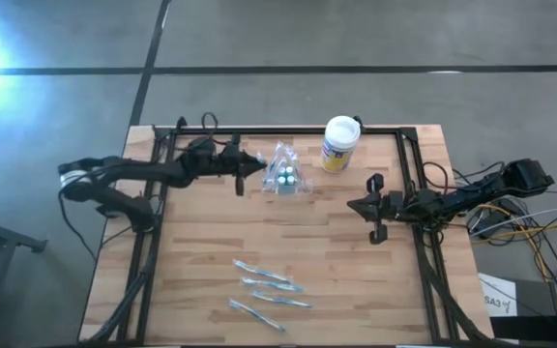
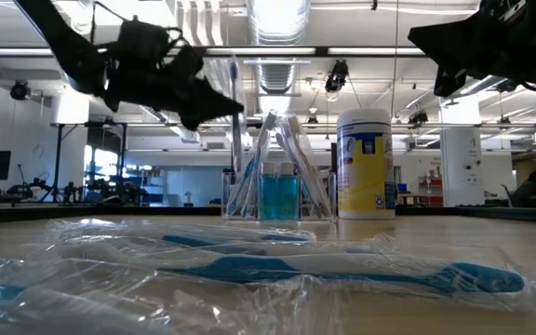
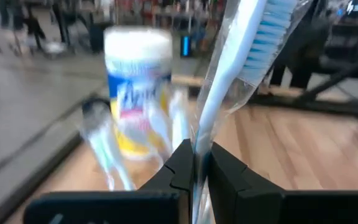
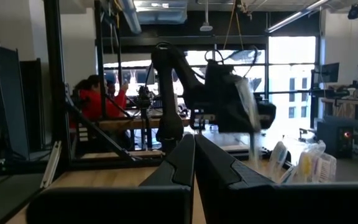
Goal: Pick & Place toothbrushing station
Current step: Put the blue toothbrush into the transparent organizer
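The station stands near the table's far edge, at about mid-width, with the canister just beside it on the right and closer to the rim. In the low view the station shows as a clear holder with blue inserts and wrapped brushes leaning in it, touching nothing but the wood.

The left gripper hangs just left of the station, raised off the table, its fingers clamped on a wrapped toothbrush that stands upright between them, bristles up. In the left wrist view the canister lies straight ahead past that brush.

The right gripper waits near the right rail, fingers pressed together on nothing, well apart from station and canister.

Four more wrapped brushes lie flat toward the near edge. Bare wood stretches between them and the station, and along the left side under the left arm.
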`<state>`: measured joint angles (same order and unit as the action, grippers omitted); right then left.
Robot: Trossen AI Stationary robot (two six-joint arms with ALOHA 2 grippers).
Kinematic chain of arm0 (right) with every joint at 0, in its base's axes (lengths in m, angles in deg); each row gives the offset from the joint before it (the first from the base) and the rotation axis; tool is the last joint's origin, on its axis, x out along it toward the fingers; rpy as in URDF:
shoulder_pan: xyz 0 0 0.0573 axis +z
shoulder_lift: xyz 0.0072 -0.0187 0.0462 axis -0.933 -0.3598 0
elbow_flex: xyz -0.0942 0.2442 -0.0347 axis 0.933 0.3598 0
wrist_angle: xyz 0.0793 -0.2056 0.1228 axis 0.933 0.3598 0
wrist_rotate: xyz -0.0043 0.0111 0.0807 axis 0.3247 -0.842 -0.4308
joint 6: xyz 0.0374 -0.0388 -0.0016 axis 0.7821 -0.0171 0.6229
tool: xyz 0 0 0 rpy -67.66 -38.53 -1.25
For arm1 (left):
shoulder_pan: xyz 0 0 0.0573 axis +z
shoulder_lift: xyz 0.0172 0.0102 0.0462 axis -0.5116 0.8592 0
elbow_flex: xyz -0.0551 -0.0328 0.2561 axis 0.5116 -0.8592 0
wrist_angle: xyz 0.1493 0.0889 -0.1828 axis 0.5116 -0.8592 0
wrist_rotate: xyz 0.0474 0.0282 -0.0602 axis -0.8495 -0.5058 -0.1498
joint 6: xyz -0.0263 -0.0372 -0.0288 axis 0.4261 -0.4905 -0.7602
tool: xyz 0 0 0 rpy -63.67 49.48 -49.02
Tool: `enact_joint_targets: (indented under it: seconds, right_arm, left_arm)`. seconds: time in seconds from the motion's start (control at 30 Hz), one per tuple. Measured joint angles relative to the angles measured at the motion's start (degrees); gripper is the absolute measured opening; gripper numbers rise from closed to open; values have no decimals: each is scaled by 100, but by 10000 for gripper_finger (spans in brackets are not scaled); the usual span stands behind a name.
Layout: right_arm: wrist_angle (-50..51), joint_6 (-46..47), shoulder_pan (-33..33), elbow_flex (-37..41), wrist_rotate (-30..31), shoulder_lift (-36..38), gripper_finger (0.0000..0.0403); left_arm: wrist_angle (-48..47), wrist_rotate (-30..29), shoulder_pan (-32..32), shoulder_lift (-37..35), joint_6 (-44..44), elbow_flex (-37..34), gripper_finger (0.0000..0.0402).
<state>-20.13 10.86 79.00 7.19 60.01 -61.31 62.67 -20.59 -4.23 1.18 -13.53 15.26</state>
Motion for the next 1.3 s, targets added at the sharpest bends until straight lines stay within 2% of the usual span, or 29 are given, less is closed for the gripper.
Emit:
enact_joint_targets:
  seconds: [0.27, 0.6, 1.3]
  right_arm:
    - [0, 0, 2, 0, -1, -6, 8]
    - [9, 1, 2, 0, -1, -6, 8]
    - [26, 2, 2, 0, -3, -6, 8]
  left_arm:
    - [-2, 6, 6, 742, -15, 173, 26]
    - [76, -103, 25, 1297, 24, 184, 27]
    - [97, -67, 53, 1472, -15, 184, 27]
